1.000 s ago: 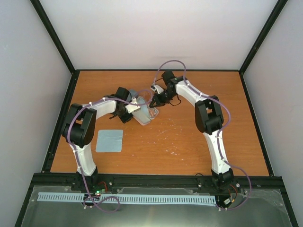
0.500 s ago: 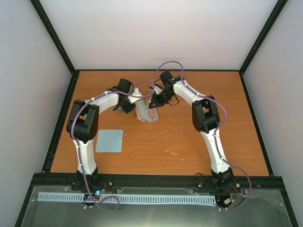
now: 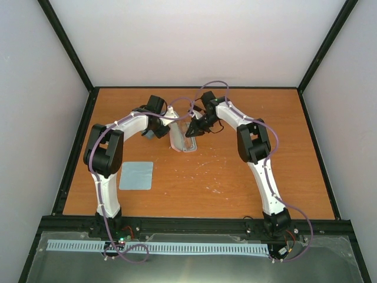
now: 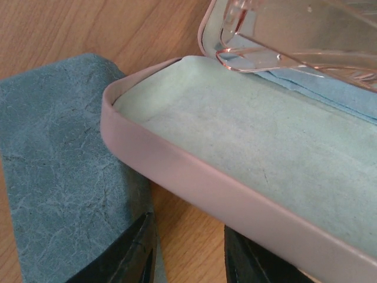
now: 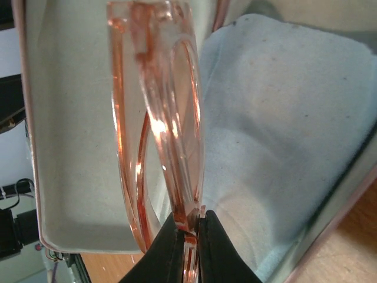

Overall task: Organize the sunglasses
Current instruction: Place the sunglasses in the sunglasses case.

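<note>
The pale reddish-clear sunglasses (image 5: 159, 118) hang folded over the open pink case (image 4: 177, 171), just above its pale green lining. My right gripper (image 5: 191, 227) is shut on their frame. In the top view the sunglasses (image 3: 189, 140) and right gripper (image 3: 193, 131) sit over the case (image 3: 175, 146) at mid table. A light-blue cloth (image 5: 283, 130) lies inside the case under them. My left gripper (image 4: 188, 253) stands open beside the case's near wall with bare wood between its fingers; in the top view the left gripper (image 3: 158, 131) is just left of the case.
A blue-grey leathery case (image 4: 59, 177) lies flat on the table to the left of the pink one, under my left gripper's left finger. A second light-blue cloth (image 3: 136, 175) lies on the wood nearer the left arm's base. Black frame rails border the table.
My left gripper has let go of the pink case and moved toward the far side of the table. The case now rests on the table. My right gripper has brought the sunglasses down over it.
</note>
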Robot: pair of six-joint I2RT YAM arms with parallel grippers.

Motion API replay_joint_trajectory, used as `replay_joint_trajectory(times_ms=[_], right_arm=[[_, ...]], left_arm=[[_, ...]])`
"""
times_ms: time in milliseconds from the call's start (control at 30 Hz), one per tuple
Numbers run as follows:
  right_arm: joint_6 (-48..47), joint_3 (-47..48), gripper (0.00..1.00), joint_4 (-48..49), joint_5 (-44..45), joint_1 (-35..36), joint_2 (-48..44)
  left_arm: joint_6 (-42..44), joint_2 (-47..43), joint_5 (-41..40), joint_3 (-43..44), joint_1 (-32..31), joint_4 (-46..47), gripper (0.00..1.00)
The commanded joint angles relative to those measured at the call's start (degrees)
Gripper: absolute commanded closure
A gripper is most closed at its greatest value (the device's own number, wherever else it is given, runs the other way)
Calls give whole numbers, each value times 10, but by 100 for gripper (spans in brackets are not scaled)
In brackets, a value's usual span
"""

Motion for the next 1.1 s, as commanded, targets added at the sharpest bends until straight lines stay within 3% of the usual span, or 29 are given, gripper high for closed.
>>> replay_joint_trajectory(times_ms=[0,200,267,400,867,933,967,1033,1067], right_arm=[[12,29,96,-34,7,-5,44],[16,29,84,-50,15,-8,55],[14,30,67,-63,28,-8,55],[14,28,58,-70,46,-12,45],[18,28,57,-91,107,-38,5],[19,29,80,-90,109,-40,2],[20,30,83,-88,109,-41,1],[19,32,77,-91,108,-41,2],[19,32,65,-93,106,-40,3]], left_arm=[[-14,-6,4,7,2,6,68],[-19,0,9,17,2,5,68],[-18,2,10,22,2,5,68],[-16,2,12,24,1,6,68],[-13,3,19,28,2,8,69],[-13,3,20,28,2,8,69],[-13,3,20,28,1,8,69],[-13,3,20,28,1,9,69],[-13,2,20,28,1,8,69]])
